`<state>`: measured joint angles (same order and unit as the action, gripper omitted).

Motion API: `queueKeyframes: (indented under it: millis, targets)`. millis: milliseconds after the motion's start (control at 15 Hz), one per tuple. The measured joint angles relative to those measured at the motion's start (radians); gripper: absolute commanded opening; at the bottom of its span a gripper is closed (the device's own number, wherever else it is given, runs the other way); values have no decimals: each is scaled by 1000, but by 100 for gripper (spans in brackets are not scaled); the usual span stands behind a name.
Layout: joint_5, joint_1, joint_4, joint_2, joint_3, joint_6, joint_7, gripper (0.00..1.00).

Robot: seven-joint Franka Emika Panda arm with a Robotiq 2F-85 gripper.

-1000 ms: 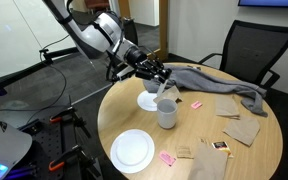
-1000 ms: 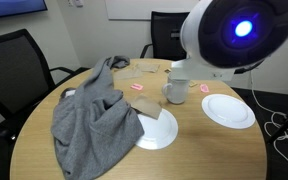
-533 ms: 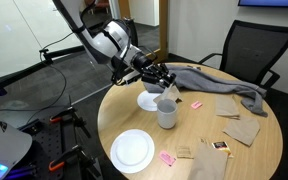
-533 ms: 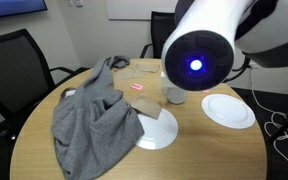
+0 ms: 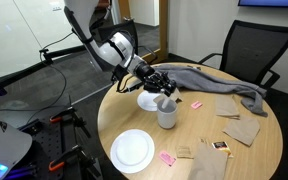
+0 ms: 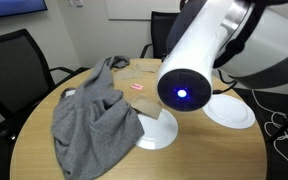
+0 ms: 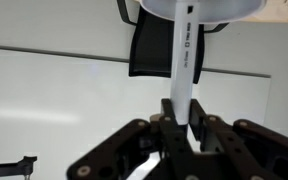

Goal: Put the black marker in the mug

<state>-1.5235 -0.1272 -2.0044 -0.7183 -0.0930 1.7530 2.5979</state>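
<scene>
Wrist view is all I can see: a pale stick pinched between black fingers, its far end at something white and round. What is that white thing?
Observer: It is the mug, standing on a round wooden table. The gripper hangs just above it, shut on the marker.
Operator: Is anything else close to it?
Observer: Yes, a white plate lies close beside the mug, and a second plate lies nearer the table's edge.
Operator: Anything soft lying about?
Observer: A grey cloth lies crumpled on the table, apart from the mug.
</scene>
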Motion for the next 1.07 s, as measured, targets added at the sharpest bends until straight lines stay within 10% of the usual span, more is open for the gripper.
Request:
queueKeyframes:
  millis: [200, 267, 800, 1067]
  targets:
    - [0, 0, 18, -33, 3, -5, 0, 5]
    - [0, 0, 25, -43, 4, -6, -1, 46]
    - [0, 0, 67, -86, 7, -23, -9, 99]
    - [1, -1, 73, -70, 4, -42, -10, 100]
